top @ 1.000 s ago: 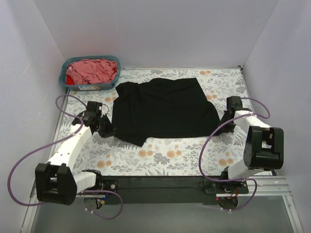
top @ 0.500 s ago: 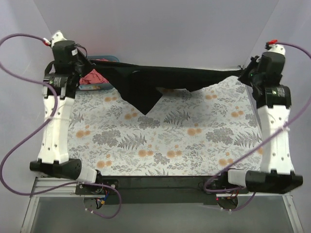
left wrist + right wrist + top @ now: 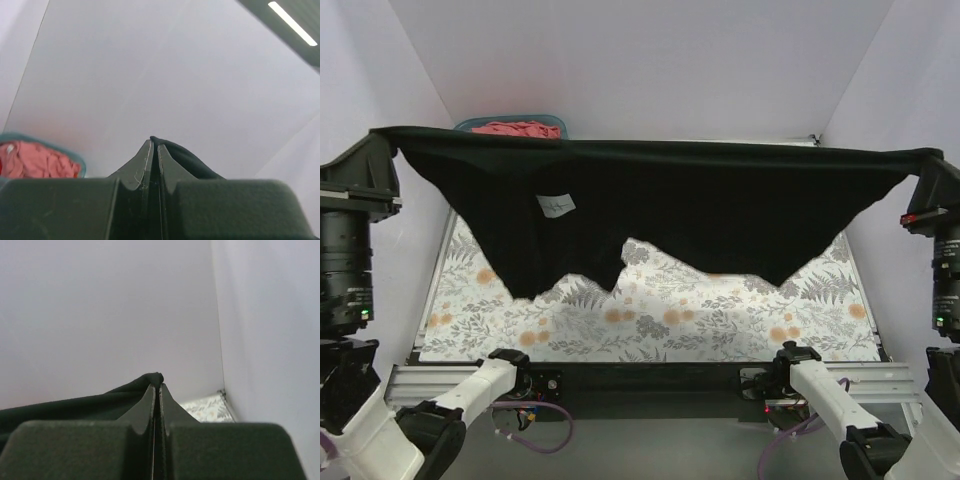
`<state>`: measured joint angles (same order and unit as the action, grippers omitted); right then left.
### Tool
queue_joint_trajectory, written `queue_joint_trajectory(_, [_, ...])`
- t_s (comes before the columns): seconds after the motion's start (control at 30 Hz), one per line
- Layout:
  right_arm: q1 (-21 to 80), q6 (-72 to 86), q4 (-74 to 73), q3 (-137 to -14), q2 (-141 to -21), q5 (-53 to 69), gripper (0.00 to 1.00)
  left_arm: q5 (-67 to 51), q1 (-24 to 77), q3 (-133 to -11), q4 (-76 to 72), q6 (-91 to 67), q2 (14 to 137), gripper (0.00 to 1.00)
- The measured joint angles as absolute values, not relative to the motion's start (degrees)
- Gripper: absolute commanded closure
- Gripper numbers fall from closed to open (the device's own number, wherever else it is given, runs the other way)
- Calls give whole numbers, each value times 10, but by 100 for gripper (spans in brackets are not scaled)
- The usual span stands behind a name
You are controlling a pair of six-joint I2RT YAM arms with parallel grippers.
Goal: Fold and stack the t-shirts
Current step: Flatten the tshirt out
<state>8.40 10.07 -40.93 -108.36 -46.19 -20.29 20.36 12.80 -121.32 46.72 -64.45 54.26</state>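
Note:
The black t-shirt [image 3: 660, 205] hangs stretched wide in the air between both grippers, high above the table, with a small white mark [image 3: 555, 204] on it. My left gripper [image 3: 382, 135] is shut on its left corner; the wrist view shows black cloth [image 3: 187, 157] pinched between the closed tips [image 3: 154, 142]. My right gripper [image 3: 932, 157] is shut on the right corner; cloth [image 3: 90, 405] trails left from the closed tips [image 3: 156, 385]. The pink t-shirt [image 3: 517, 129] lies in the basket, also showing in the left wrist view [image 3: 35, 161].
The teal basket [image 3: 510, 121] stands at the back left, mostly hidden behind the hanging shirt. The floral table cover [image 3: 670, 320] shows below the shirt's lower edge. White walls close in on the left, right and back.
Both arms have lifted the black shirt off the table and pulled it toward the camera, raising and spreading it wide. It now hangs taut between the grippers.

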Motion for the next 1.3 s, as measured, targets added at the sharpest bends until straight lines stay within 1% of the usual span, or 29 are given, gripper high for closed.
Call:
queue_joint_trajectory(0.13, [107,58,-382,-1100,-466,-216,99,207,155,-1259,432,-607,574,100])
queue_joint_trajectory(0.2, [110,39,-368,-1082,-476,-224,99,212,163,-1256,418,-590,602,100])
queue_joint_trajectory(0.27, [110,23,-353,-1046,-492,-234,99,216,164,-1223,391,-576,634,100])
queue_joint_trajectory(0.4, [109,-2,-297,-904,-533,-264,99,223,163,-1107,354,-567,721,100])
queue_joint_trajectory(0.53, [106,-17,-236,-754,-606,-281,99,220,158,-988,323,-564,851,100])
queue_joint_trajectory(0.6, [99,-18,-205,-695,-659,-281,99,208,150,-950,317,-566,924,100])
queue_joint_trajectory(0.7, [84,-8,-177,-652,-740,-277,99,185,134,-937,315,-573,1026,100])
queue_joint_trajectory(0.83, [59,15,-119,-638,-836,-254,99,150,119,-951,306,-580,1130,100])
queue_joint_trajectory(1.0, [23,29,-70,-655,-952,-209,99,113,110,-1006,293,-583,1228,100])
queue_joint_trajectory(1.13, [3,30,-59,-686,-1018,-173,99,91,100,-1037,292,-584,1265,100])
queue_joint_trajectory(1.3, [-20,34,-60,-733,-1056,-121,99,59,90,-1079,295,-591,1291,100])
